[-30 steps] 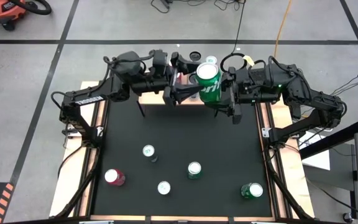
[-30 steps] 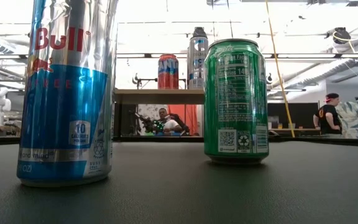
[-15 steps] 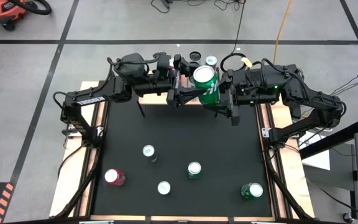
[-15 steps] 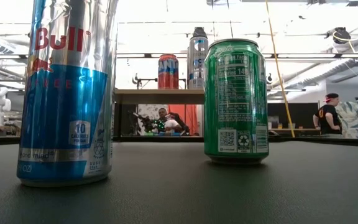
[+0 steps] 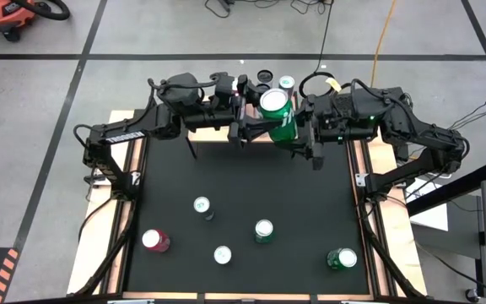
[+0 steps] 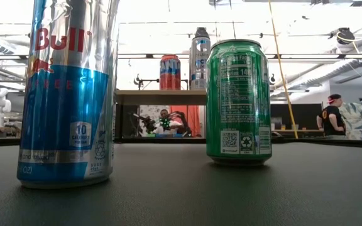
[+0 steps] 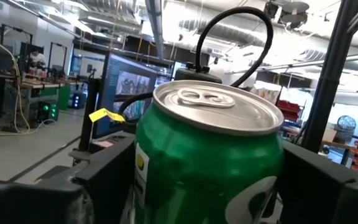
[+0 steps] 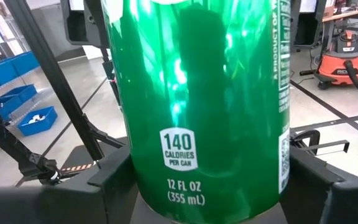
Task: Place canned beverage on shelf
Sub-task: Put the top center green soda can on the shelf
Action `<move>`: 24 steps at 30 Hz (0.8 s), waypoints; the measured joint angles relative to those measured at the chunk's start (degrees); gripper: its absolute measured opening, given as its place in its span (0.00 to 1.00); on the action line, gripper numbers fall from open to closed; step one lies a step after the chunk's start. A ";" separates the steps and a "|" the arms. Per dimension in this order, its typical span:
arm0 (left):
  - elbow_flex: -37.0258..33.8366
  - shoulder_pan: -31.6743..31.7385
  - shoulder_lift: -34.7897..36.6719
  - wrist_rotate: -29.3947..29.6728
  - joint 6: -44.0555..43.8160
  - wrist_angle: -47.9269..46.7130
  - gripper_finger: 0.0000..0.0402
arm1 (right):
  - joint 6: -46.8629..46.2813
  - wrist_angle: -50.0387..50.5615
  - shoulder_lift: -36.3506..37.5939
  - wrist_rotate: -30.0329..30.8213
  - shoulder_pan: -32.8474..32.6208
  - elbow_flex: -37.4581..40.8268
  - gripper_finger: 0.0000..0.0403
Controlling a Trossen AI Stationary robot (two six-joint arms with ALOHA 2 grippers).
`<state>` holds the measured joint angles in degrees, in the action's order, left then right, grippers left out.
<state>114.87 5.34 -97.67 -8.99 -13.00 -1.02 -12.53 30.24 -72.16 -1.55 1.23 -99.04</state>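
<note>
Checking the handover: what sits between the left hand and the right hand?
In the high view, a green can sits between the left hand and right hand, above the shelf; both wrist views show it between the fingers.

Far table edge crowded: light-wood shelf on thin black legs (image 5: 205, 135) overlapped by both dark arms, green aluminium can (image 5: 278, 114) wedged between left gripper (image 5: 247, 127) and right gripper (image 5: 304, 135). Two cans already seen on shelf in low view. Black table (image 5: 310, 203) centre clear; near half dotted with five upright cans, red can (image 5: 155, 241) included, gaps passable between.
</note>
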 joint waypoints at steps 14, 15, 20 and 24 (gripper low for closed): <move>-0.07 0.06 -0.01 -0.16 -0.18 -0.91 0.75 | -2.07 4.28 0.20 0.33 -0.05 -0.11 0.78; -0.11 0.14 0.02 -0.19 -0.19 -1.16 0.75 | -2.47 5.90 0.34 -0.09 -0.04 -0.12 0.80; -0.10 0.91 1.20 -0.13 -0.17 -2.16 0.75 | -3.10 14.77 1.59 -1.57 0.33 -0.08 0.87; -0.02 1.80 1.65 -0.61 -0.06 -3.05 0.75 | -3.06 19.17 2.86 -3.01 0.70 -0.07 0.88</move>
<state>114.85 7.15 -96.02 -9.61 -13.06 -4.07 -15.58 49.41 -69.30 -4.56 1.93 -99.11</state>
